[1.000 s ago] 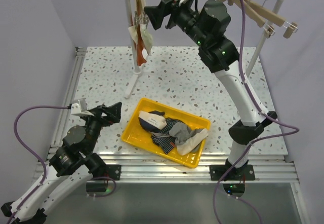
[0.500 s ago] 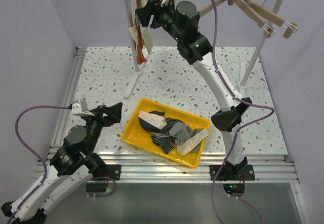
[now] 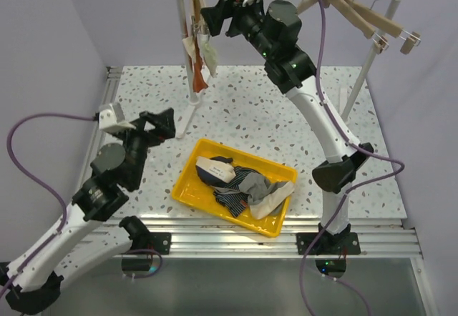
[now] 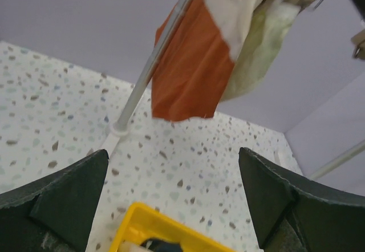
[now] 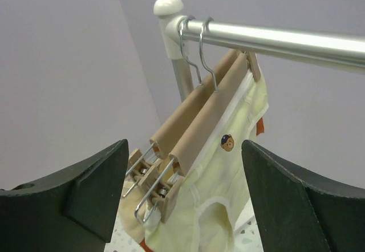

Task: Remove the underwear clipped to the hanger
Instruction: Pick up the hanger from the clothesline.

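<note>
I am judging the job roughly half done: several briefs [image 3: 243, 187] are lying in the yellow tray [image 3: 187, 191] near the counter's near edge, while the orange-red [image 4: 188, 69] and pale cream-green briefs [image 5: 219, 206] are hanging clipped at the far-left corner, both jaws wide and empty.

From my seat, the left wrist view cuts the orange-red brief [image 4: 191, 64] and the pale cream-green brief [image 4: 259, 52] off at the top edge, so I can see only some of their clips. Only a corner of the yellow tray [image 4: 151, 229] shows at the bottom. In the right wrist view the pale brief runs out of frame below. From overhead, the right gripper [image 3: 215, 17] hides part of the hanging cloth, and the tray's heap [image 3: 247, 186] overlaps too much; I count perhaps three pieces.
</note>
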`<action>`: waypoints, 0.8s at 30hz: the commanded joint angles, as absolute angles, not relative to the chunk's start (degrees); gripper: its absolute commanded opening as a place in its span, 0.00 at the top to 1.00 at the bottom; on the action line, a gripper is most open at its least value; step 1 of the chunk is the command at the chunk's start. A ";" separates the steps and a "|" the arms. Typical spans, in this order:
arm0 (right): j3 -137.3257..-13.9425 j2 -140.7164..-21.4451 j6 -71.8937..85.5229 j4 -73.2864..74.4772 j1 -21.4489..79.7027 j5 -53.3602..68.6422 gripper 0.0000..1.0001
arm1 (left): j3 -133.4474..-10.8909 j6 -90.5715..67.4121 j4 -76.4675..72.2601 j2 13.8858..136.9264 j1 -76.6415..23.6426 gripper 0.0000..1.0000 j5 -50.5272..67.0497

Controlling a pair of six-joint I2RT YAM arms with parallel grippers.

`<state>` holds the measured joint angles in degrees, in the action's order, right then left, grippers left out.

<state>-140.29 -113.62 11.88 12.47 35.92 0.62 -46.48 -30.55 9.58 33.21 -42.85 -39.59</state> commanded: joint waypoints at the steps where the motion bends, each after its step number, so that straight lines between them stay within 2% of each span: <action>1: -135.98 -104.35 8.27 7.03 35.33 3.68 0.14 | -66.97 -22.95 5.87 49.67 -42.37 0.00 -41.67; 3: -132.37 -102.14 6.69 7.82 34.89 4.83 0.04 | -76.42 -22.59 11.49 56.48 -39.39 0.00 -37.20; 4: -131.41 -101.17 4.59 9.21 34.89 5.44 0.02 | -85.08 -22.85 12.99 62.08 -37.90 0.00 -35.09; 8: -122.82 -94.15 0.80 12.82 32.88 12.19 0.01 | -103.50 -25.39 20.63 73.02 -29.82 0.08 -22.88; 12: -111.38 -86.68 -4.56 16.34 31.55 19.49 0.02 | -123.52 -29.16 27.94 85.92 -26.46 0.16 -15.66; 15: -101.36 -80.78 -8.34 18.18 31.03 25.02 0.01 | -129.97 -33.55 30.15 91.65 -23.47 0.27 -8.37; 19: -90.47 -74.81 -10.90 20.83 30.94 26.54 0.01 | -131.22 -38.40 28.48 94.92 -19.35 0.41 -0.81; 24: -81.23 -68.56 -11.60 21.89 30.94 24.88 0.01 | -133.24 -41.39 26.55 98.78 -17.49 0.48 2.54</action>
<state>-84.29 -72.71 -9.47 21.17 31.09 23.70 -129.84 -37.67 26.57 97.27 -18.50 -3.33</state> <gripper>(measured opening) 0.985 0.527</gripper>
